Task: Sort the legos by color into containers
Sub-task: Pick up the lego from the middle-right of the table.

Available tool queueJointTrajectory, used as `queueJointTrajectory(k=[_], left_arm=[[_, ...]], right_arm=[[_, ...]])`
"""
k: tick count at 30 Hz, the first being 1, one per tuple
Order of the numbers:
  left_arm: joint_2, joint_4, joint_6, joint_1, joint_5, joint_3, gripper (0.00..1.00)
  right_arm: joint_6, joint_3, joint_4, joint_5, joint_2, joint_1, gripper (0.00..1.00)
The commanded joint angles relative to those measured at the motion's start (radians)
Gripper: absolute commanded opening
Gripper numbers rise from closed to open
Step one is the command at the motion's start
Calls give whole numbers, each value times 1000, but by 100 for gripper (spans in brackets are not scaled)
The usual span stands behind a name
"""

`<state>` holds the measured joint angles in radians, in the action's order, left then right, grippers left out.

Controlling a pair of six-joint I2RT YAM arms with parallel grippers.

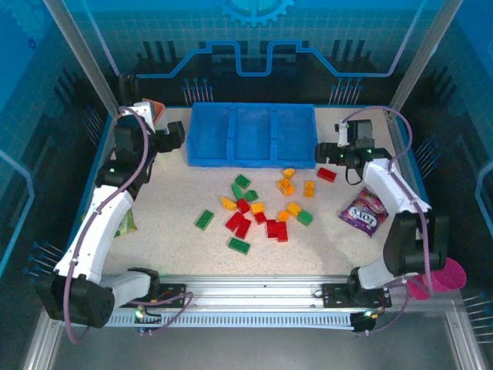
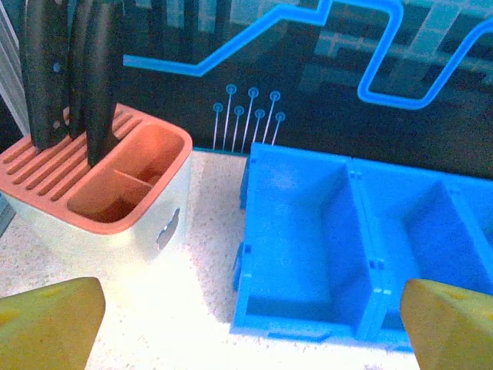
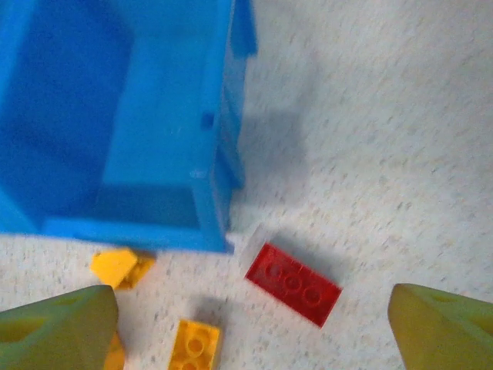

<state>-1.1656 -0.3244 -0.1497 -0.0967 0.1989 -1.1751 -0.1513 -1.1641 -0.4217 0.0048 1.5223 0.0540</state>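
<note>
You see small studded plastic legos [image 1: 243, 206], green, orange-yellow and red, loose on the speckled tabletop [image 1: 169, 193] just before the 3 containers [image 1: 253, 131] of the low blue plastic tray [image 1: 231, 159], while your left gripper [image 2: 246, 331] and right gripper [image 3: 254, 324] each hold jaws wide apart, gripping nothing.

Green, orange-yellow and red legos [image 1: 257, 207] lie scattered just in front of the three side-by-side blue containers [image 1: 254, 158].

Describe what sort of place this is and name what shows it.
Probably an enclosed robot test cell: left arm and right arm bolted to a metal rail, walls printed with blue circuit lines, legos near a blue tray on the table.
</note>
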Motion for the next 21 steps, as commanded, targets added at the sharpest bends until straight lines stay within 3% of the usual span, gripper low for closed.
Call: queueJointTrajectory(k=[1,5,8,14,21], left_arm=[[-6,-135,40,-2,-42,-62,99],[-3,-124,57,-1,-62,-34,99],[-4,-110,51,-1,-80,9,99],[-53,-150,64,-1,-138,-7,99],[-66,-172,104,-1,-210,-11,99]], right_arm=[[164,-57,-146,-142,62,4,88],[447,-81,-188,-236,114,4,85],[578,-68,-164,-190,118,-6,85],[852,-61,-160,-327,158,-57,86],[1001,-172,-222,-284,309,-103,85]])
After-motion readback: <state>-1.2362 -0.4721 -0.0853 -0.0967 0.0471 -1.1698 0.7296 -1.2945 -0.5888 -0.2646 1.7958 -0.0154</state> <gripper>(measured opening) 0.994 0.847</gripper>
